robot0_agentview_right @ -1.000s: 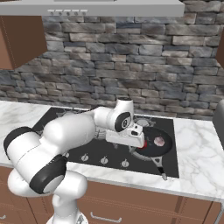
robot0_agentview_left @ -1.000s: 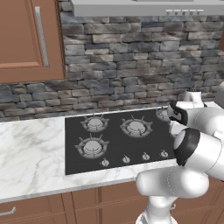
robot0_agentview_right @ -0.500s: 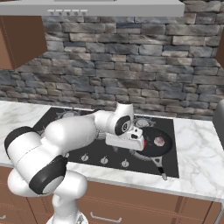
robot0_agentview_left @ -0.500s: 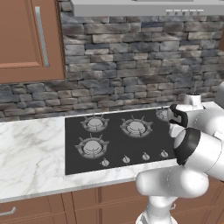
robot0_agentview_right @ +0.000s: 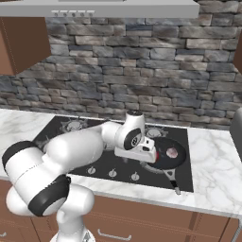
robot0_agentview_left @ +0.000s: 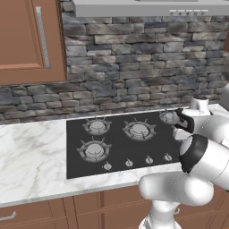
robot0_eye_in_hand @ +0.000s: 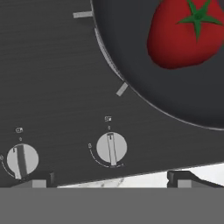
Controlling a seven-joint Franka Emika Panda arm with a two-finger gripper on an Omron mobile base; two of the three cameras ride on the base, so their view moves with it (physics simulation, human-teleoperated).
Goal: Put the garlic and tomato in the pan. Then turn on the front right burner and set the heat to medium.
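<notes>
With tomato (robot0_eye_in_hand: 186, 33) and garlic (robot0_agentview_right: 172, 153) resting in the pan (robot0_agentview_right: 165, 158), I hold the gripper (robot0_eye_in_hand: 109, 177) spread empty above the knob (robot0_eye_in_hand: 111, 148).

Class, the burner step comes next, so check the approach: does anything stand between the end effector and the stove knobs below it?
Nothing visible does. In the hand view the open end effector looks straight at a knob with bare stovetop between. The pan, with the tomato inside, lies beyond the knobs.
</notes>
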